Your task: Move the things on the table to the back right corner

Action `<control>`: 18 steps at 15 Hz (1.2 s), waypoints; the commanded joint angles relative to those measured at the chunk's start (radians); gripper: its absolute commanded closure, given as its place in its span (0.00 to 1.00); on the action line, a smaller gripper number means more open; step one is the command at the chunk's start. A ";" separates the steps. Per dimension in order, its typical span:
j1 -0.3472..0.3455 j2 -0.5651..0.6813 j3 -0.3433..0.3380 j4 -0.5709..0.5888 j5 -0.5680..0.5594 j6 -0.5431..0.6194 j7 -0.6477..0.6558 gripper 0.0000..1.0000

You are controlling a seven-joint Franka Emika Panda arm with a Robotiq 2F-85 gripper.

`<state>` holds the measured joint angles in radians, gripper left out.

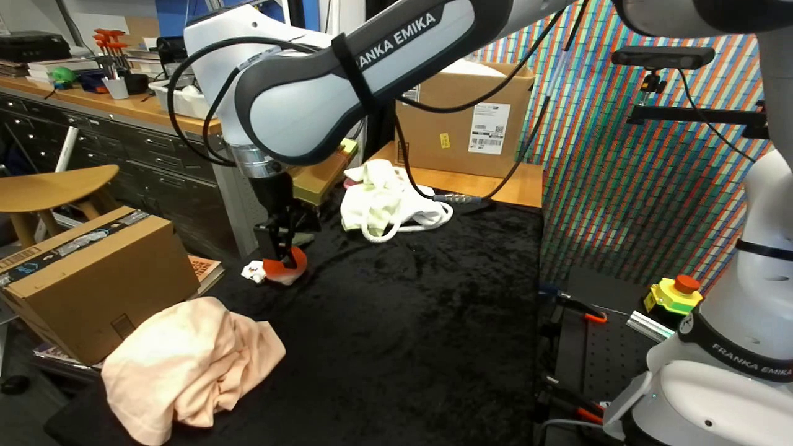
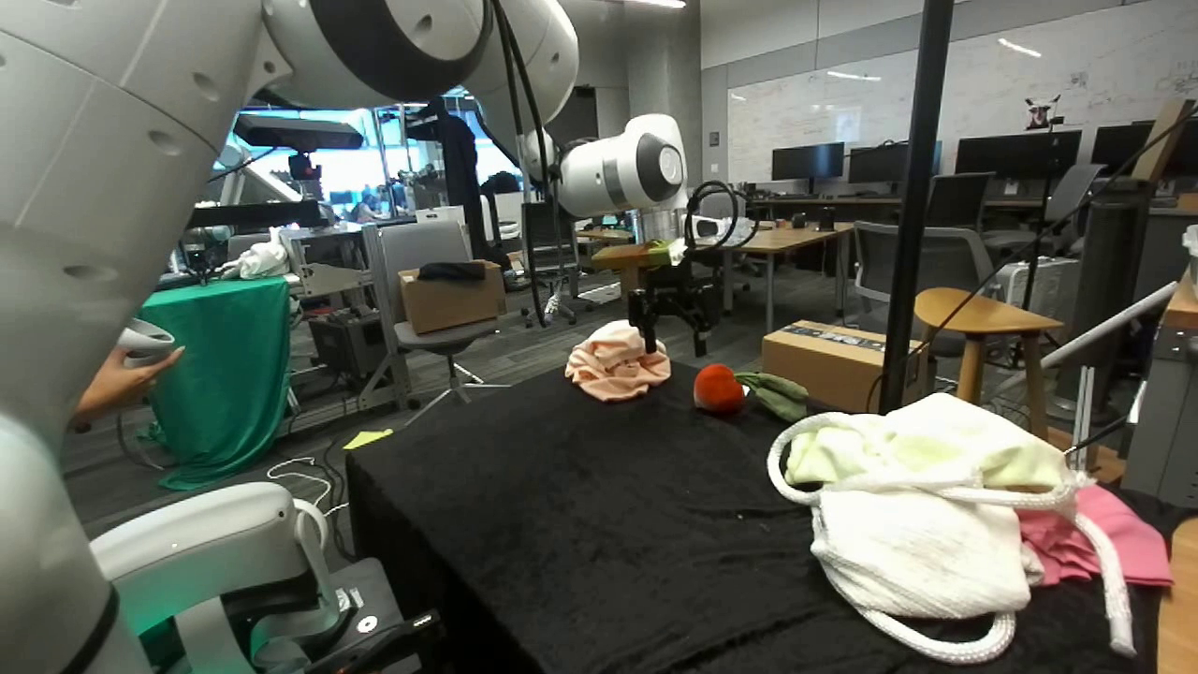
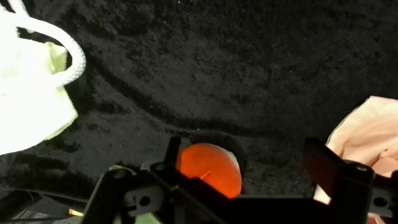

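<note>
On the table (image 2: 562,505), the red round thing (image 2: 720,389) sits near your gripper (image 2: 675,344), which is spread wide and holds nothing. The peach cloth (image 1: 198,359) lies well apart from the white cloths (image 2: 922,552), rope (image 2: 778,461) and pink cloth (image 2: 1142,557).

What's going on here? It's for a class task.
A robot arm holds its open gripper near a red round object, gripping nothing. On the black table, white cloths and a white rope lie heaped with a pink cloth; a peach cloth lies apart from them. A person's hand holds a white device.
</note>
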<state>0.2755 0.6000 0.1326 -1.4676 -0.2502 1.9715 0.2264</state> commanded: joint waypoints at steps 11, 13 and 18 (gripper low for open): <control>0.012 0.162 -0.013 0.230 0.033 -0.003 -0.129 0.00; 0.011 0.178 -0.016 0.248 0.034 0.002 -0.133 0.00; 0.004 0.229 -0.023 0.298 0.044 -0.010 -0.137 0.00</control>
<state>0.2770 0.7783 0.1231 -1.2449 -0.2436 1.9733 0.1194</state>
